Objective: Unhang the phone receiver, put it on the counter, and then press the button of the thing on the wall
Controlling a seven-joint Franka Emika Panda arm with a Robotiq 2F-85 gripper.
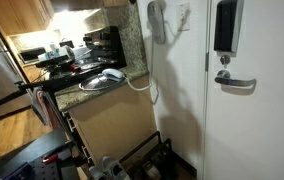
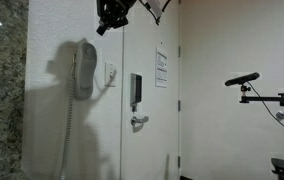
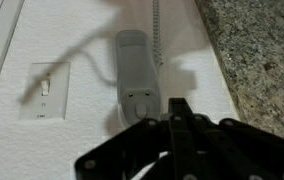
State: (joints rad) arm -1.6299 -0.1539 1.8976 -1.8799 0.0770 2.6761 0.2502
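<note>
Only in an exterior view is the slim pale phone receiver (image 1: pixel 110 75) seen, on the speckled granite counter (image 1: pixel 90 92). The black gripper (image 3: pixel 177 106) is closed, empty; the white notice (image 2: pixel 161 68) is unreadable.

White wall (image 3: pixel 82 40), pale door (image 2: pixel 149 140), light switch (image 3: pixel 45 90).

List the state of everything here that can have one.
phone receiver: off the hook, lying on the counter.
wall unit: cradle bare.
gripper: shut, holding nothing.
door: closed.
light switch: position unclear.
</note>
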